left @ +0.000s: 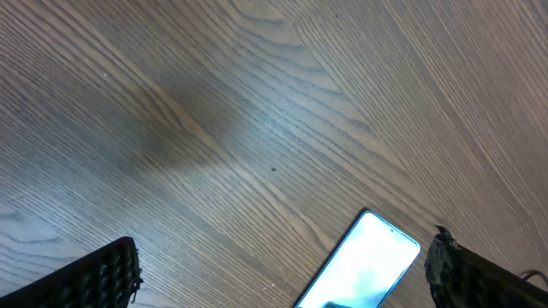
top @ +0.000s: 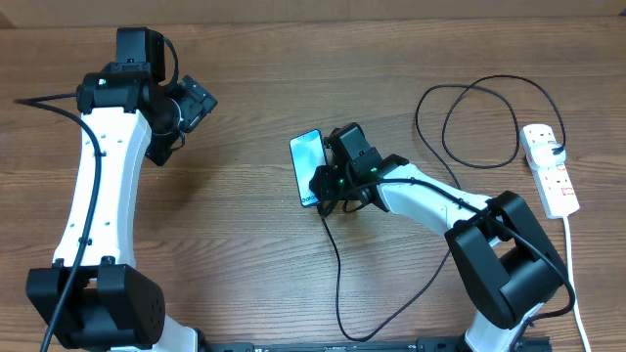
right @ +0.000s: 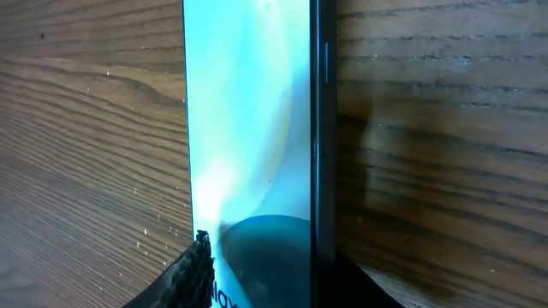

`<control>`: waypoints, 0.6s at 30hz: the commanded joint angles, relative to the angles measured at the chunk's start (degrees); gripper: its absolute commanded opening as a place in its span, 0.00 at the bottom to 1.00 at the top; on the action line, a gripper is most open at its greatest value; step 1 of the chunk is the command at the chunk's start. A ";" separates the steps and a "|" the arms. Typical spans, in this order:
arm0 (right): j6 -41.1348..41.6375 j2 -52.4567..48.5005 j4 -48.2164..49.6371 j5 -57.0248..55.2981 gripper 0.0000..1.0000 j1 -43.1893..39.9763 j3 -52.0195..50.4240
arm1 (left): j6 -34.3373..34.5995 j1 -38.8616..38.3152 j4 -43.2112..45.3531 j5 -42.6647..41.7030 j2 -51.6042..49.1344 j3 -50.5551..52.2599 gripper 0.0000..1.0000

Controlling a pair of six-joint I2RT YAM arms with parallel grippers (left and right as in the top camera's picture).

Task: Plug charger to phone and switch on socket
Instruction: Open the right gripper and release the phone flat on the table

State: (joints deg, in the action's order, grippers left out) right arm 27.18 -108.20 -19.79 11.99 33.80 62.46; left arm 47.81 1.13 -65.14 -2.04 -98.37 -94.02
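The phone (top: 307, 166) is lying screen-up mid-table under the right gripper (top: 331, 194), whose grip cannot be told. The left gripper (top: 199, 102) is gaping wide, empty. The charger (top: 338, 274) is looping rightward toward the socket (top: 550, 168).

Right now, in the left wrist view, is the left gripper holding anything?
No, the left gripper is wide open above the table, with only wood and one end of the phone showing between its fingers.

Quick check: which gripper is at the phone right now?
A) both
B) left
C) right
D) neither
C: the right gripper sits at the near end of the phone, while the left gripper hangs open over the wooden table, off to one side of it.
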 commanded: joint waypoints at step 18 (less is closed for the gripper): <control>0.07 -0.37 -0.24 -4.52 0.46 0.33 -0.63 | -0.70 -0.13 -0.20 1.01 1.27 -0.81 1.00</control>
State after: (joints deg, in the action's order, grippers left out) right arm 27.20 -108.22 -20.23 8.99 33.80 62.46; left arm 47.81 1.13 -65.14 -2.02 -98.37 -94.02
